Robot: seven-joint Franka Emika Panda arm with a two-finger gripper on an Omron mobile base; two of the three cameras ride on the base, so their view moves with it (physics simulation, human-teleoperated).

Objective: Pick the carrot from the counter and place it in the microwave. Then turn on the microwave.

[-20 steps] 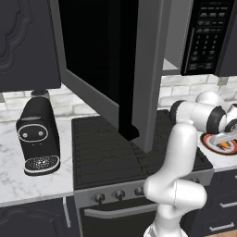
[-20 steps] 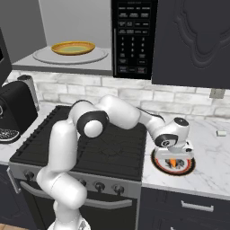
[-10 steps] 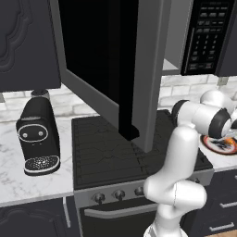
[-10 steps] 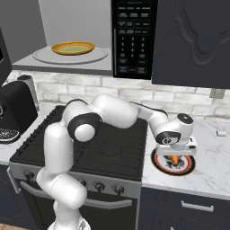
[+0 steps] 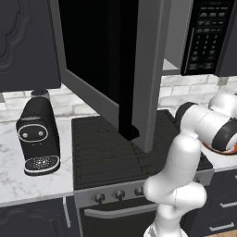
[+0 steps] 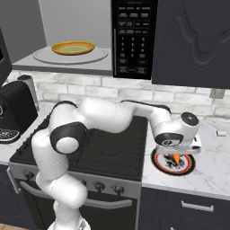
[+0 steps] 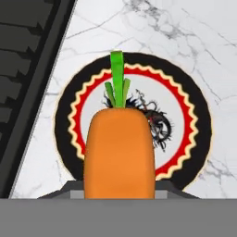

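Carrot axis: in my hand view the carrot (image 7: 119, 155) runs straight up the frame, long axis in line with my fingers, green stalk end pointing away from me toward the plate's far rim; in the right base view its orange tip (image 6: 176, 158) points down.
Carrot place: held above the plate (image 7: 194, 115), over its patterned middle; whether it touches the plate I cannot tell.
Plate: round, black edge with a red scalloped ring, lying on the counter (image 6: 211, 168) just beside the stovetop (image 6: 112, 150).
My gripper: my gripper (image 6: 176, 152) is pinching the carrot by its orange body, jaws drawn in against its sides.
My arm: reaches from the base across the front of the stovetop to the right, elbow bent, wrist turned so the hand looks down at the plate.
Microwave: the microwave (image 6: 76, 36) sits above the stovetop with its door (image 5: 111, 69) swung wide open; a yellow dish (image 6: 73, 47) rests on its turntable.
Coffee machine: the coffee machine (image 5: 38, 136) stands on the counter left of the stovetop.
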